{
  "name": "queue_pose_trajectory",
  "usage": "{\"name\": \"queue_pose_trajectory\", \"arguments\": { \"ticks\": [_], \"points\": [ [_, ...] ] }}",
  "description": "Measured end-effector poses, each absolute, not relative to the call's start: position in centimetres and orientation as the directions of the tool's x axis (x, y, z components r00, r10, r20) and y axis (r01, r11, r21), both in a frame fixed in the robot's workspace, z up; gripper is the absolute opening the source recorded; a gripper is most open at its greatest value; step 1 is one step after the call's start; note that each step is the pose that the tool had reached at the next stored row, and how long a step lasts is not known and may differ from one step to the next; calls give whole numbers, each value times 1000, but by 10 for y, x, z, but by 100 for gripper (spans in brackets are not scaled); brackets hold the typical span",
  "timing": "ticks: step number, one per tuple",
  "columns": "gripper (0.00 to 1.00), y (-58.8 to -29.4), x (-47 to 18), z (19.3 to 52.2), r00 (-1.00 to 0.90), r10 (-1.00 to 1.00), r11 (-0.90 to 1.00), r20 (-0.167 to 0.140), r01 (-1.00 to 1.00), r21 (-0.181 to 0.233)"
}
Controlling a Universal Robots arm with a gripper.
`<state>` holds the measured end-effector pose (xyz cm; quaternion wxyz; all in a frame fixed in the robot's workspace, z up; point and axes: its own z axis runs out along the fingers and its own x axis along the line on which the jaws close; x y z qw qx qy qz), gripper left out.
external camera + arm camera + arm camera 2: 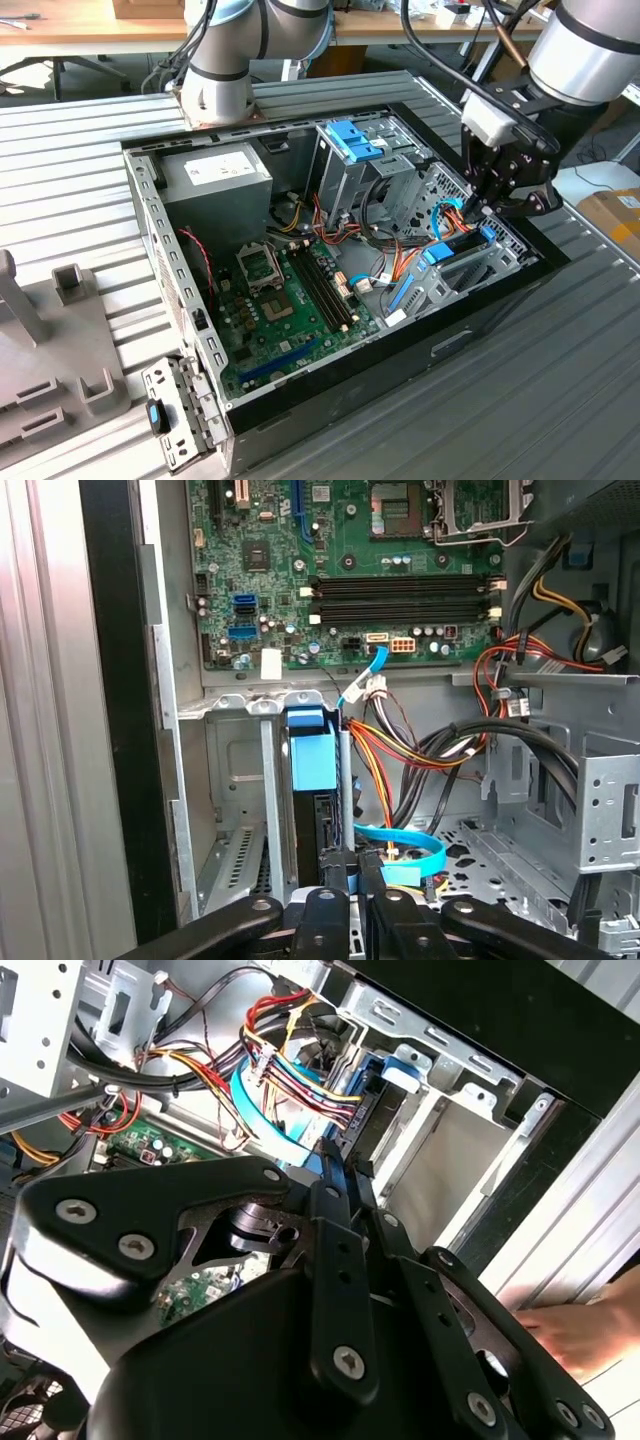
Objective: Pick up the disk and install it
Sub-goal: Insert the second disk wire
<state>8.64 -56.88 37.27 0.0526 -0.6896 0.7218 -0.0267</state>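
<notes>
The arm (590, 50) was seen reaching down from the exterior view's right, wrist angled downward. The gripper (487, 207) was held low inside the case, its black fingers (340, 880) drawn close together, as seen in both wrist views (335, 1175).

Arm (590, 50): rounded silver-grey joint housings with darker grey caps, glossy finish. A second silver joint section (215, 75) stands on a base plate by the far edge of the ribbed table, with black cables running beside it. A white block (487, 120) sits at the wrist, above the black tool body. Black cables loop down to the wrist.

Gripper (490, 205): matte black throughout, built of angular linkage bars. In the second wrist view the gripper (335, 1175) shows rounded black link plates fastened with silver countersunk screws (347, 1362). In the first wrist view the gripper (355, 865) shows the same black links with pivot screws.
</notes>
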Motion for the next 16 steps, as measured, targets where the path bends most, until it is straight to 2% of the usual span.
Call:
{"name": "queue_pose_trajectory", "arguments": {
  "ticks": [16],
  "points": [
    [16,-577,86,371,-24,-998,32,-64,-992,-122]
  ]
}}
